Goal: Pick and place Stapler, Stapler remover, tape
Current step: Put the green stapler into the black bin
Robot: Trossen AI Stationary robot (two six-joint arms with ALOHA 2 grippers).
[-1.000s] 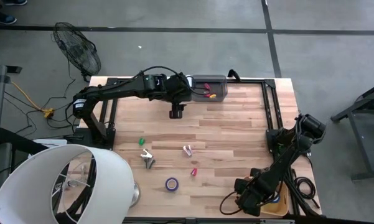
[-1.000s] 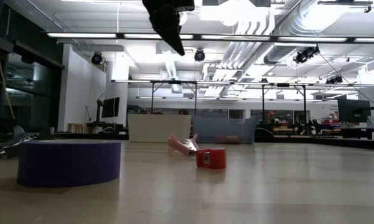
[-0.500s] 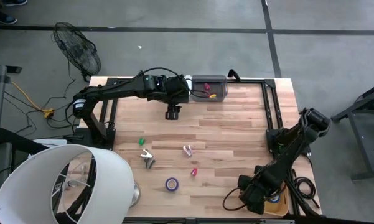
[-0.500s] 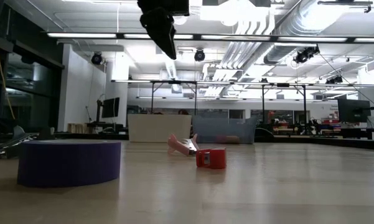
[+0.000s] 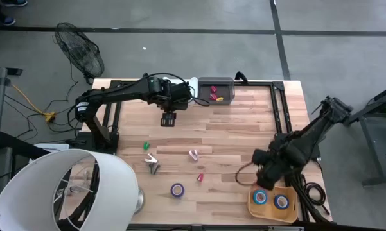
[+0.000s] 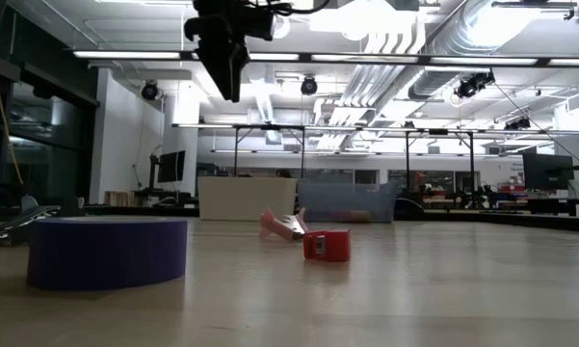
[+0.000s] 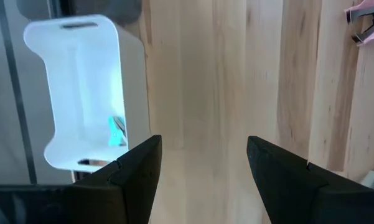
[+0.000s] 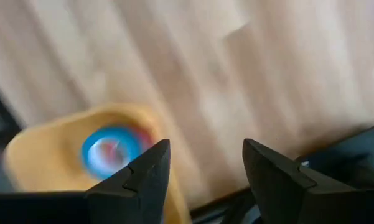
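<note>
Right gripper (image 5: 264,172) lifted off yellow tray (image 5: 271,210), exposing tape rolls (image 5: 261,197); left gripper (image 5: 167,120) shifted leftward.

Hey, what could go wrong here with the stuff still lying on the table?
Two risks. The purple tape roll lies near the table's front edge, so a clumsy nudge might roll it off. The pink staple remover and small red stapler lie close together, so the open right claw might bump one while picking the other.

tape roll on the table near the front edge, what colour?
Purple tape roll, clearest in the low view.

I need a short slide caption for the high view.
Left claw hovers over table; right claw above yellow tray.
</note>
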